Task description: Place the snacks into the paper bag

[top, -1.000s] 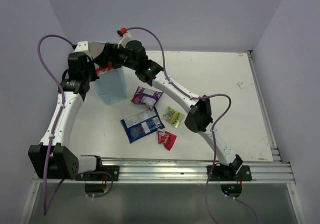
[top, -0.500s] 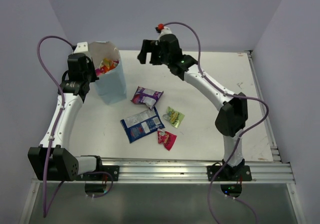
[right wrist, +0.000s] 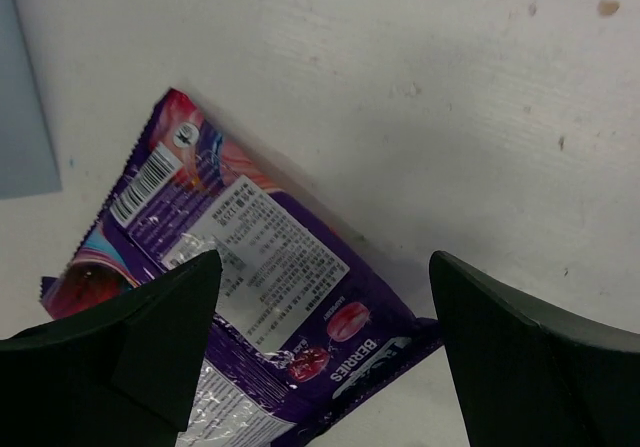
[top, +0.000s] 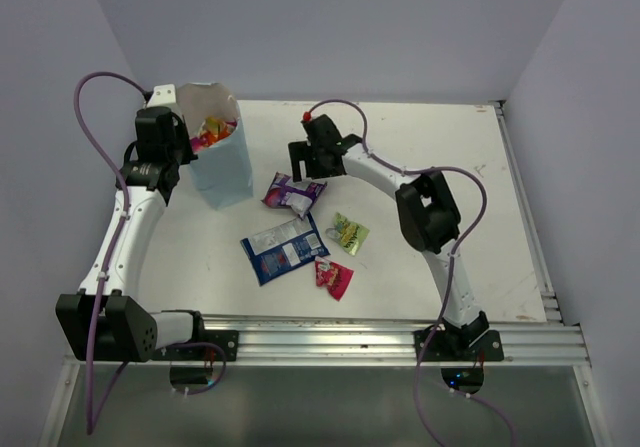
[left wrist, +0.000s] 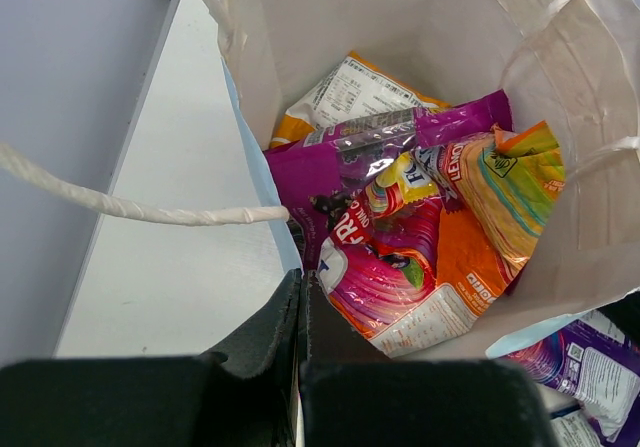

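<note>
Left end effector (left wrist: pixel 302 285) clamps the paper bag (top: pixel 228 172) (snacks (left wrist: pixel 400 232) inside) near the tabletop's (top: pixel 460 167) far left corner; right end effector (right wrist: pixel 322 267), spread wide, hovers over a purple packet (right wrist: pixel 255 257).

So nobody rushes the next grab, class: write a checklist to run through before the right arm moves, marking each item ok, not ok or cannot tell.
1. The right fingers stand open: ok.
2. The purple packet lies between them in the wrist view: ok.
3. Their height above the packet: cannot tell.
4. The bag is upright, mouth open: ok.
5. The left fingers are shut on the bag's rim: ok.
</note>
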